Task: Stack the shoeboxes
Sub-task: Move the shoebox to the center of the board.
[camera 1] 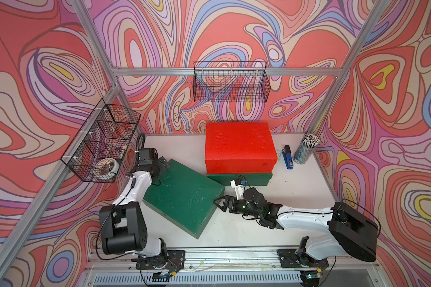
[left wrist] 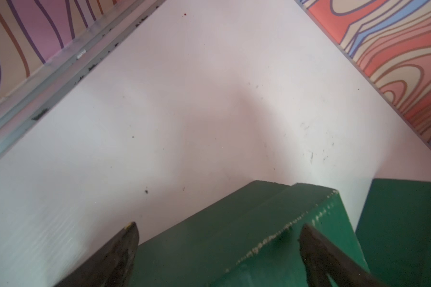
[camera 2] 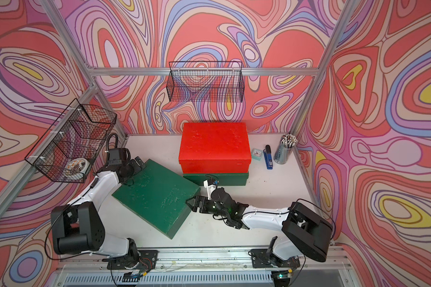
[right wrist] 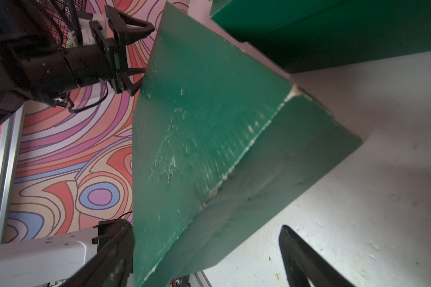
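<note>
Three shoeboxes: in both top views the red shoebox [camera 1: 239, 144] sits on the lower green shoebox [camera 1: 249, 179] at the back; the loose green shoebox [camera 1: 182, 198] lies askew in front.
Probably light, stiff cardboard; squeeze opposite ends. Left wrist: left gripper [left wrist: 219, 243] gapes astride a corner. Right wrist: right gripper [right wrist: 207, 238] likewise, clamping nothing.

Under red shoebox [camera 1: 239, 144], lower green shoebox [camera 1: 258, 179] mostly hidden.
</note>
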Controlling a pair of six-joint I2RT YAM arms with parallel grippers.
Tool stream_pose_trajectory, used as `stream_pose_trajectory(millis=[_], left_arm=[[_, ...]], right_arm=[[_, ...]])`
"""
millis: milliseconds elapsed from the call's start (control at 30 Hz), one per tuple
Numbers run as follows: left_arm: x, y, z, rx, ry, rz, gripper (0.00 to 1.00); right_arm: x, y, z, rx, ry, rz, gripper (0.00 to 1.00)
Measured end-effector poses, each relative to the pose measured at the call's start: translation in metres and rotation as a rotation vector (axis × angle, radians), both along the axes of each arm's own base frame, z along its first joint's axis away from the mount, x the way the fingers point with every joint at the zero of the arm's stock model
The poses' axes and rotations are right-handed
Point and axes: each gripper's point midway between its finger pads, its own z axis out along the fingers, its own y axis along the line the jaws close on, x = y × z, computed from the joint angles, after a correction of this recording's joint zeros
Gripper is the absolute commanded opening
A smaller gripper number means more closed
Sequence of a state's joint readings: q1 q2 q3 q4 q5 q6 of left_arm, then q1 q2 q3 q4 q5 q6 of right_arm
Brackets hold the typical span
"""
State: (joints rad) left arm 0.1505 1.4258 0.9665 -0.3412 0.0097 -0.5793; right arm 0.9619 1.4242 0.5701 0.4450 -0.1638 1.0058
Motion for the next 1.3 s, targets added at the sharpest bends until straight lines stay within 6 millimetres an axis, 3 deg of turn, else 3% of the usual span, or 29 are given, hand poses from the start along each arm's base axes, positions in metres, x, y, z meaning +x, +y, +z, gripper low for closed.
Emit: stream_pose_trajectory(millis=[133, 233, 533, 900, 1100, 1300], left_arm=[[-0.034, -0.014, -0.004, -0.043, -0.009, -0.028, 1.0], [-0.048, -0.022, -0.005, -0.074, -0.036, -0.042, 0.99], [-0.075, -0.057, -0.019, -0.203, -0.071, -0.123, 0.98], [-0.115, -0.132, -0.012, -0.273, -0.082, -0.354, 0.99], [-0.14, -0.182, -0.029, -0.308, -0.028, -0.503, 1.0], [-0.137, -0.22, -0.029, -0.282, -0.061, -0.572, 1.0]], right_arm=[[0.003, -0.003, -0.003, -0.014, 0.0, -0.023, 0.9], [0.004, -0.008, -0.008, -0.034, 0.006, -0.044, 0.88], [0.008, -0.034, -0.013, -0.098, 0.012, -0.129, 0.84], [0.029, -0.103, -0.018, -0.096, 0.037, -0.286, 0.82], [0.031, -0.132, -0.013, -0.091, 0.037, -0.345, 0.83], [0.039, -0.163, -0.015, -0.123, 0.042, -0.425, 0.82]])
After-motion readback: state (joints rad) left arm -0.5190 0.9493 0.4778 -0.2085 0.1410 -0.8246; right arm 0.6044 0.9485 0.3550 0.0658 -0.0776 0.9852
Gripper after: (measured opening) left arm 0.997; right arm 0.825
